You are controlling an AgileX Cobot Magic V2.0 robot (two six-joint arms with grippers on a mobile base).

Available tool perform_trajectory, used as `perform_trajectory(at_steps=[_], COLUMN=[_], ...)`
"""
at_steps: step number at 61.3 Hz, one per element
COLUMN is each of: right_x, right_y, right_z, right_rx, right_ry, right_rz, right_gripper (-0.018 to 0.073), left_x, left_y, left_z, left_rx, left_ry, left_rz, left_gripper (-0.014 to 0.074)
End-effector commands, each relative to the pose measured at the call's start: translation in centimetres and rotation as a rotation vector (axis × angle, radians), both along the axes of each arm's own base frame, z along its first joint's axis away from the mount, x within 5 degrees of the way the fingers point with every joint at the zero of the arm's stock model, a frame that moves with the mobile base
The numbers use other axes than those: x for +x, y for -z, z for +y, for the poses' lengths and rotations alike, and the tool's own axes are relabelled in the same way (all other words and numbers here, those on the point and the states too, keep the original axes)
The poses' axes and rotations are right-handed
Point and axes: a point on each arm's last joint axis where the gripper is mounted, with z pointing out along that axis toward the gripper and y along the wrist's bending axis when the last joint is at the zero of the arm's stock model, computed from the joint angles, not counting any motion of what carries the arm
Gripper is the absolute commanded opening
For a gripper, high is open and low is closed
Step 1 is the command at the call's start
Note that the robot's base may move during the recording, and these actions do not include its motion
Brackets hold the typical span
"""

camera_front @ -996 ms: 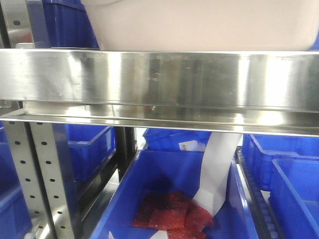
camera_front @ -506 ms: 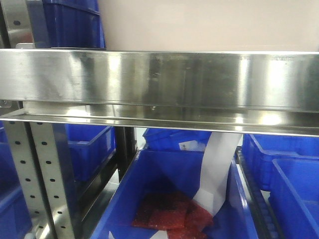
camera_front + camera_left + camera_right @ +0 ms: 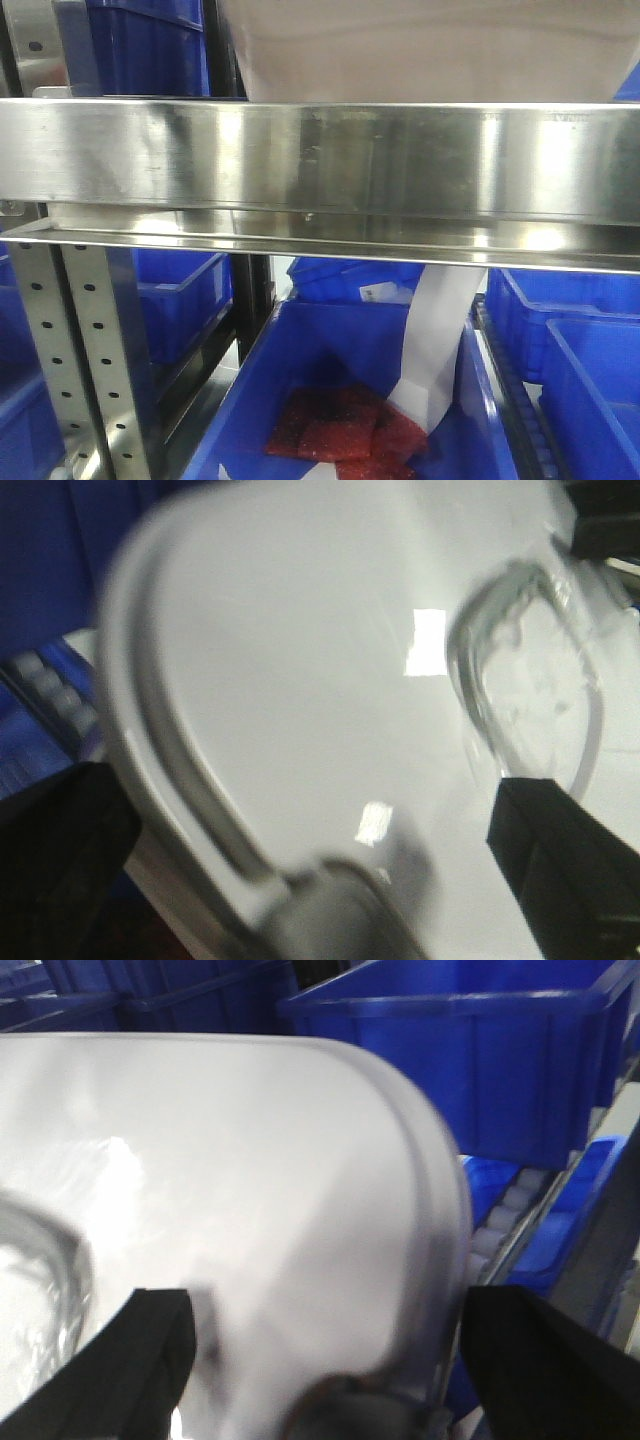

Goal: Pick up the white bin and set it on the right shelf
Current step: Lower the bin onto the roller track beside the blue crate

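From the front camera I see the white bin (image 3: 430,50) at the top of the picture, above and behind the wide brushed-steel front rail of the right shelf (image 3: 320,160). The rail hides the bin's base, so I cannot tell whether it rests on the shelf. A perforated upright (image 3: 70,360) stands at the left. Below are blue crates (image 3: 180,300), and one holds red packets (image 3: 340,435) with a white paper strip (image 3: 435,340) hanging into it.

On the left wrist camera, blurred, the glossy lid (image 3: 300,680) with its curved moulded ridge fills the view. The left pincer (image 3: 310,830) is spread wide and its black fingers (image 3: 60,860) flank the lid. I cannot tell if they press on it.

On the right wrist camera the bin's rounded corner lies between the widely parted fingers of the right pincer (image 3: 330,1360). Again, grip is unclear. A blue crate (image 3: 500,1050) and pale rollers (image 3: 500,1215) sit just beyond.
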Motion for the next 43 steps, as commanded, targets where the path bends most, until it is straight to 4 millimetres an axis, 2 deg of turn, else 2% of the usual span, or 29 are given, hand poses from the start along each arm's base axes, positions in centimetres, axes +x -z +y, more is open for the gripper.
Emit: perform_trajectory(at_steps=[1,15,31,37,43], right_x=[-1.6,-2.8,-4.9,-6.0,-7.2], right_y=[-3.4,-4.4,-5.8,-6.4,-7.1], right_z=[0.4,0.8,1.7,2.3,2.7], right_rx=[0.006,-0.006,-0.006,0.009,0.024], right_ry=[0.009,-0.002,-0.057,-0.088,-0.11], right_rz=[-0.123,-0.157,-0.19,-0.194,-0.202], right_gripper=[0.0634,0.0634,0.0633,0.0623,0.0537], left_x=[-2.7,-3.8,-5.5,-6.9,-7.9], left_y=[-4.5,-5.1,-6.4,-7.2,-7.7], left_z=[0.3,0.7,1.1,1.4,1.5], left_rx=[-0.074,-0.02,-0.021,-0.029,-0.053], left_ry=[0.001,0.011,0.024,0.047,0.056], left_rz=[-0.116,-0.149,-0.168,-0.173,-0.142], left_gripper=[0.0473,0.0469,0.0392,0.0316,0.0198])
